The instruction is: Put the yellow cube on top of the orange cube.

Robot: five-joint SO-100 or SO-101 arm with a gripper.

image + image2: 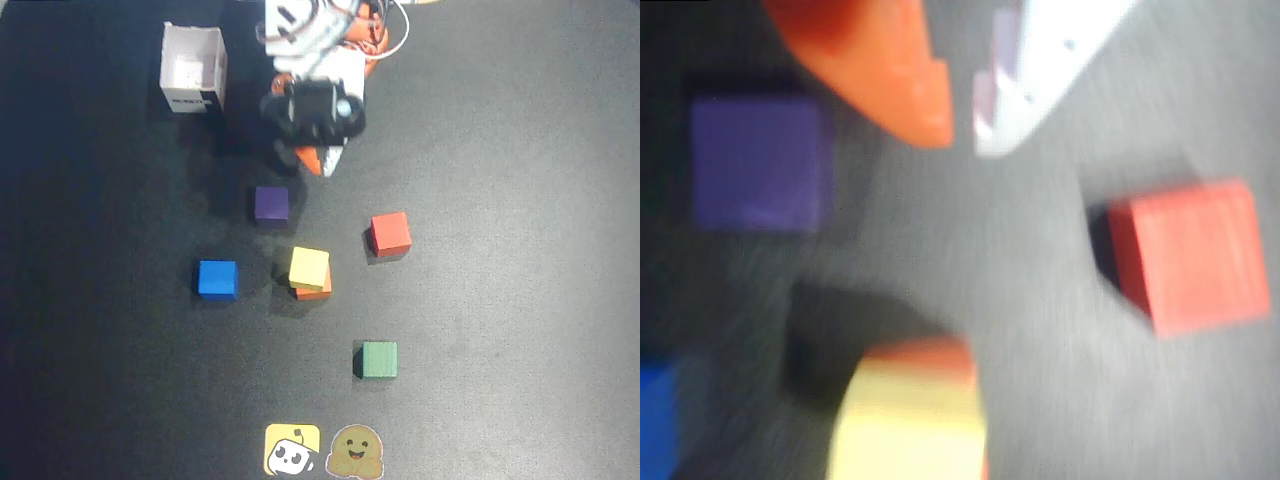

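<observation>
in the overhead view your yellow cube (pixel 309 266) sits on top of the orange cube (pixel 316 287), turned a little so that only a strip of orange shows along its lower and right edges. take that stack as your landmark: the purple cube (pixel 271 204) lies up and to the left of it, the blue cube (pixel 217 278) is off to its left, the red-orange cube (pixel 390 234) is up and to its right, and the green cube (pixel 379 359) is below and to its right. further below the stack you have the yellow square sticker (pixel 291 449) and the brown blob sticker (pixel 355 453) side by side. the white open box (pixel 192 68) stands well above and left of the stack, on the dark table (pixel 520 150). your gripper (pixel 303 160) hangs above the stack, clear of it and just up-right of the purple cube. in the blurred wrist view the gripper (pixel 965 128) holds nothing, its orange finger (pixel 890 70) and white finger (pixel 1040 75) close together with only a slim gap at the tips, and the yellow cube (pixel 905 425) sits at the bottom edge with orange peeking behind it.
</observation>
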